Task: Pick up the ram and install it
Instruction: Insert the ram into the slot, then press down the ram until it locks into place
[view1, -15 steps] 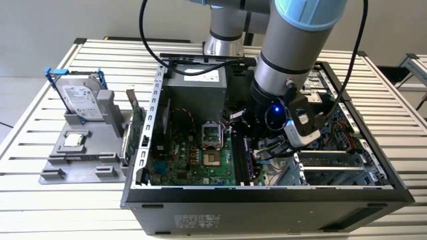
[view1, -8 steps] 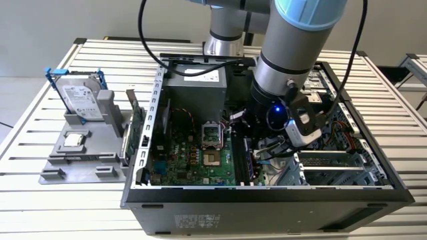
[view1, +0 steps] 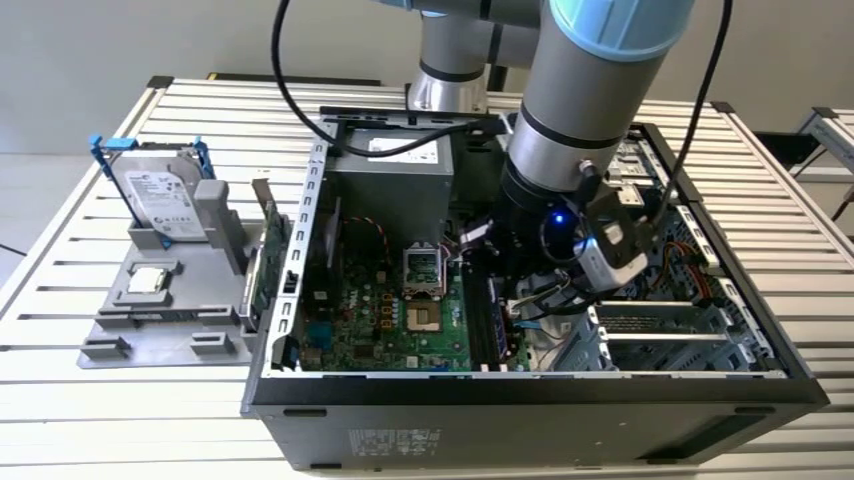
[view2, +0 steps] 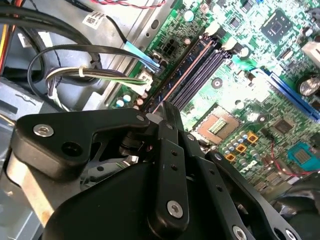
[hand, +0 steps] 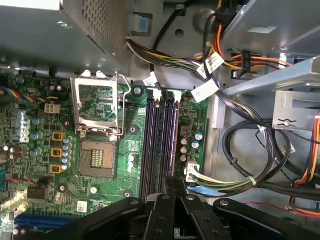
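The ram is a dark-blue stick with black chips. It stands on edge in the memory slot nearest the cable bundle, inside the open computer case. In the exterior view, the ram is a dark strip beside the green motherboard. My gripper reaches down into the case, fingers pressed together over the stick's top edge near its middle. In the first wrist view, the gripper sits over the purple memory slots.
Bundled cables run close beside the slots, and the processor socket lies on the other side. A power supply box fills the case's back left corner. Outside the case, a grey holder carries a green card and a blue-framed hard drive.
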